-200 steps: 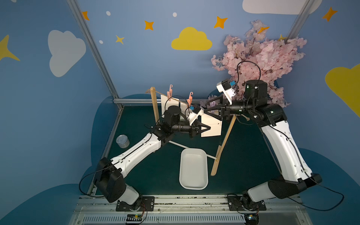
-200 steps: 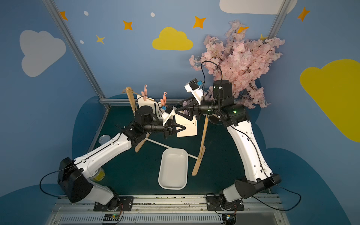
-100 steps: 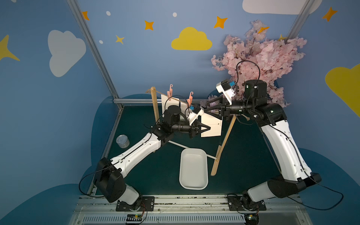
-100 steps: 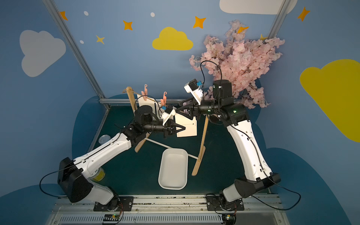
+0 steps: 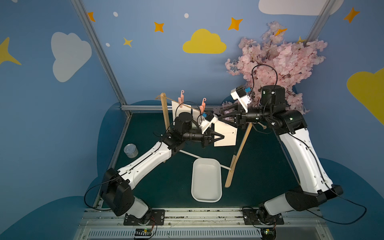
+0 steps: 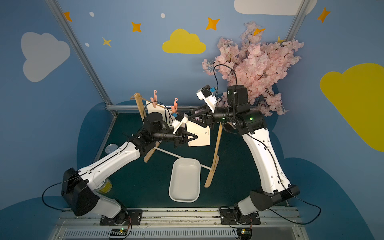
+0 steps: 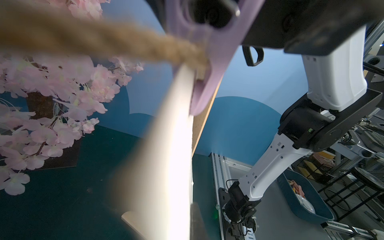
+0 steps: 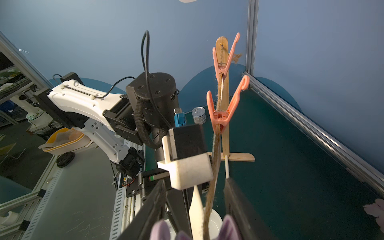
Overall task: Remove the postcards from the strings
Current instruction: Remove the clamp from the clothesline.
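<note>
**Both hands on the postcard beside the right post**

The left hand (image 5: 222, 137) is closed tight on the lower edge of a white postcard (image 5: 228, 136), at the corner nearer the left wooden post (image 5: 165, 113). The card hangs tilted from the twine (image 5: 189, 106), just beside the right wooden post (image 5: 241, 145); its printed line and small dark logo show in both top views.

A purple peg (image 5: 228, 113) pins its upper edge to the twine. The right hand (image 5: 222, 115) reaches in from the side of the pink blossom tree (image 5: 280, 60); it is partly closed around that peg. In the right wrist view its fingers (image 8: 154, 204) lie against the peg's two handles, with twine and card edge running between them. The left wrist view, blurred at this range, shows the peg's jaw seated over both twine and card.

Further along the twine towards the left post, a pink peg (image 5: 181, 100) pins a second postcard (image 5: 175, 111); another pink peg (image 5: 202, 106) hangs between it and the gripped card, and what it holds is hidden behind the left arm.

Below, on the dark green desk (image 5: 259, 176), a white tray (image 5: 207, 200) lies near the foot of the right post, just in front of the thin white dowel (image 5: 189, 154) joining the stand's feet. A tin can (image 5: 131, 150) stands well apart, near the left wall.
</note>
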### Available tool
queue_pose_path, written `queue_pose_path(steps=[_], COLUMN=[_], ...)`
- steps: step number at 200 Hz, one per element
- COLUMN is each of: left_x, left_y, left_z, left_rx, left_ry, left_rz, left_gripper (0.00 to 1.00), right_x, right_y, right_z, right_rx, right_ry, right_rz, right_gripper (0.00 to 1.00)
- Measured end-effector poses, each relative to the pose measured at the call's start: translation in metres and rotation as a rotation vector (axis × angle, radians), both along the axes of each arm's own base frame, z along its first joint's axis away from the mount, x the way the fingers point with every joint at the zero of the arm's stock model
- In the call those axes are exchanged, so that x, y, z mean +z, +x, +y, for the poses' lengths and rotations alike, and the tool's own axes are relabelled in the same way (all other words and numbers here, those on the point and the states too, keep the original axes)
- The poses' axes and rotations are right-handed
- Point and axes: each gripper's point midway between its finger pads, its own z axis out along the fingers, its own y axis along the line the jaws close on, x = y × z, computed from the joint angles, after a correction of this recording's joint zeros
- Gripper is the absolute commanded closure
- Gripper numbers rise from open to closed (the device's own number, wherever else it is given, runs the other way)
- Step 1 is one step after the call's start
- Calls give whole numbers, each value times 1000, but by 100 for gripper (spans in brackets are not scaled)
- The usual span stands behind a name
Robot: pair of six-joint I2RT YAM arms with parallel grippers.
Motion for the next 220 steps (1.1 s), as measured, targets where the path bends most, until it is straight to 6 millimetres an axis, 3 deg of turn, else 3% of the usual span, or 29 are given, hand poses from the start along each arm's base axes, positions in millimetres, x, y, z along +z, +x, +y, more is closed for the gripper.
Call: queue_pose_path(steps=[91,220], left_x=[-1,0], left_y=[0,-2], left_z=[1,1], left_rx=[-4,-15], left_ry=[2,-1], left_rz=[4,5], left_gripper=[97,97], right_x=[0,1], right_y=[0,0], right_z=[-1,-3], right_rx=[-2,-7], right_ry=[-2,-3], right_rz=[0,-1], right_gripper=[57,69])
